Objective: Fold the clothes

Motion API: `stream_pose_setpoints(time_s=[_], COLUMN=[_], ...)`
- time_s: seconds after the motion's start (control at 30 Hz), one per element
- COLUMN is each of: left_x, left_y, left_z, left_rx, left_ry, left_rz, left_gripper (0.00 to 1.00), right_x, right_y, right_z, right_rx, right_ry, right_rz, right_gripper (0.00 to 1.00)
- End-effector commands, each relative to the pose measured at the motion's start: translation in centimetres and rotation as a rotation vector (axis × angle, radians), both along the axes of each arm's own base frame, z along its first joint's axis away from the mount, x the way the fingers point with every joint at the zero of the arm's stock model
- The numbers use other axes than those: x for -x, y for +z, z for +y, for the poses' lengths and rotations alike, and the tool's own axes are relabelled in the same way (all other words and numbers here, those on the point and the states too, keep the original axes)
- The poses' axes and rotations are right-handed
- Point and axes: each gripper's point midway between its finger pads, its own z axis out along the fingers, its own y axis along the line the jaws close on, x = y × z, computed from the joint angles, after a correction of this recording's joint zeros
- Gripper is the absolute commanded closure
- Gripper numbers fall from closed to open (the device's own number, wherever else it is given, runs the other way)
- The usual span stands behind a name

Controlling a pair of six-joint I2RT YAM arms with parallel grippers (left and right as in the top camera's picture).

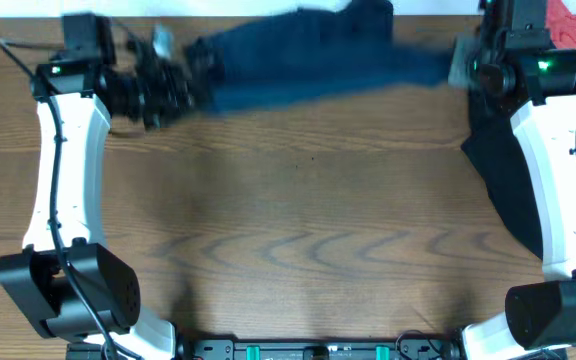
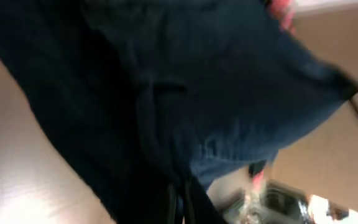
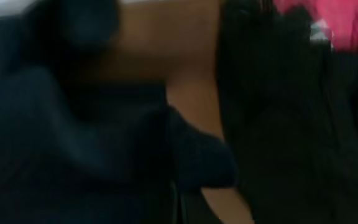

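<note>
The left hand (image 1: 190,68) is closed on the 9 o'clock end of the clothes (image 1: 308,60), with navy fabric bunching down between its fingers in the wrist view. The blurred clothes stretch along the 12 o'clock edge of the surface (image 1: 308,230) to the right hand (image 1: 460,62). Fabric covers that hand's fingers, so I cannot tell its grip. A black garment (image 1: 503,170) lies at 3 o'clock, and a red cloth (image 1: 573,35) at 1 o'clock.
</note>
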Motion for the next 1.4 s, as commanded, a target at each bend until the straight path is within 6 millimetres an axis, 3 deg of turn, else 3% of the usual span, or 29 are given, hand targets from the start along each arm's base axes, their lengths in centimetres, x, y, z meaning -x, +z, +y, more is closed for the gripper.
stream_pose_setpoints(time_s=[0.0, 0.17, 0.27, 0.43, 0.57, 0.77, 0.9, 1.0, 1.1, 1.27, 1.37], left_x=[3.6, 10.2, 12.8, 17.4, 20.4, 20.5, 20.6, 21.1, 21.9, 22.7, 21.0], left_y=[-2.6, -4.2, -5.2, -8.5, -10.7, -10.2, -9.3, -9.2, -9.5, -11.5, -13.3], left_z=[1.8, 0.9, 0.5, 0.1, -0.4, -0.4, -0.4, -0.5, -1.2, -3.7, -4.4], left_rx=[-0.156, -0.094, -0.061, -0.038, -0.031, -0.071, -0.086, -0.086, -0.059, -0.026, -0.051], left_ry=[-0.14, -0.252, -0.283, -0.295, -0.281, -0.237, -0.207, -0.193, -0.207, -0.256, -0.177], left_rz=[0.036, 0.277, 0.377, 0.514, 0.555, 0.444, 0.406, 0.415, 0.436, 0.436, 0.419], left_gripper=[0.94, 0.94, 0.94, 0.94, 0.94, 0.94, 0.94, 0.72, 0.69, 0.67, 0.67], right_x=[2.9, 9.6, 12.5, 15.8, 16.9, 16.7, 16.3, 15.9, 15.6, 15.0, 14.9], right_y=[-2.0, -3.7, -3.8, -4.2, -6.1, -9.3, -10.0, -10.0, -10.1, -10.2, -10.2], right_z=[-3.5, -7.0, -8.1, -7.8, -5.9, -5.9, -5.9, -6.0, -6.0, -5.9, -5.9], right_rx=[0.106, 0.177, 0.198, 0.195, 0.114, 0.117, 0.116, 0.114, 0.113, 0.107, 0.107], right_ry=[-0.087, -0.273, -0.345, -0.328, -0.199, -0.2, -0.2, -0.201, -0.202, -0.202, -0.202], right_rz=[0.14, 0.386, 0.488, 0.639, 0.733, 0.741, 0.724, 0.709, 0.694, 0.669, 0.666], right_gripper=[0.99, 0.99, 0.99, 0.99, 0.99, 0.99, 0.99, 0.99, 0.99, 0.99, 0.99])
